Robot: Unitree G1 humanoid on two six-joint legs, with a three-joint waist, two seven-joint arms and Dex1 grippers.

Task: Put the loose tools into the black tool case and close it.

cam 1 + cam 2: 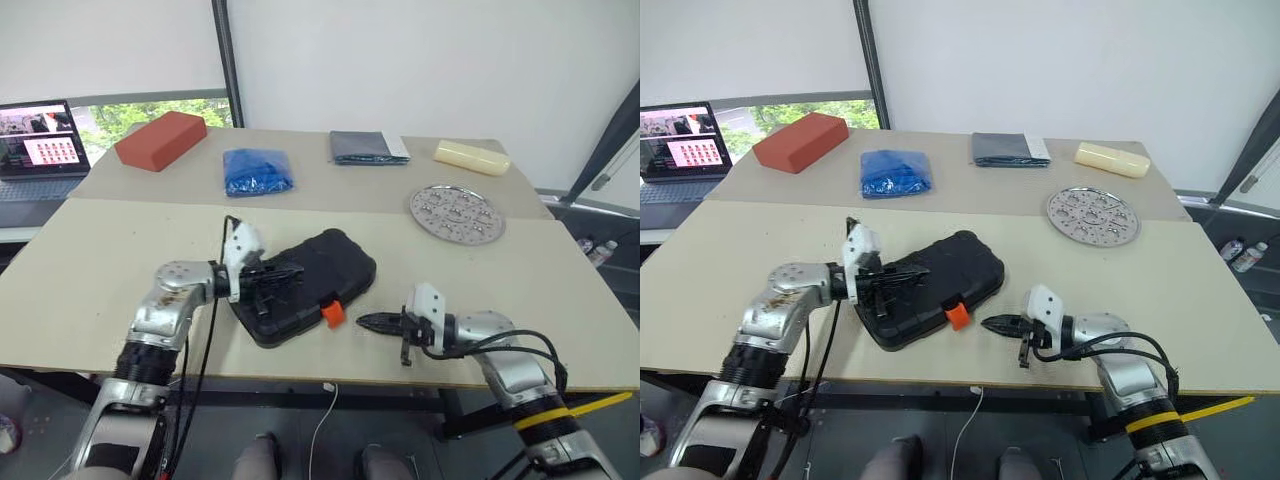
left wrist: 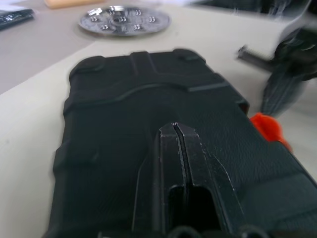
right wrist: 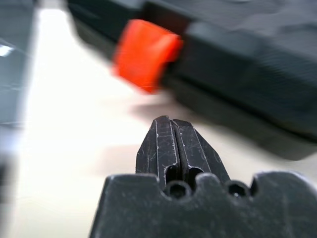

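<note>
The black tool case (image 1: 320, 275) lies closed on the table's near middle, its lid down and its small orange latch (image 1: 333, 314) at the front edge. My left gripper (image 1: 292, 271) is shut, its fingers (image 2: 177, 148) stretched low over the case's lid from the left. My right gripper (image 1: 362, 322) is shut too, empty, and points left at the latch from just to its right, a small gap of table between them. In the right wrist view the latch (image 3: 144, 53) sits just past the closed fingertips (image 3: 173, 136). No loose tools are in view.
At the table's back lie a red brick (image 1: 160, 139), a blue bag (image 1: 257, 171), a folded dark grey cloth (image 1: 368, 147) and a pale yellow block (image 1: 471, 156). A round perforated metal disc (image 1: 457, 212) sits behind the right arm. A laptop (image 1: 38, 150) stands at far left.
</note>
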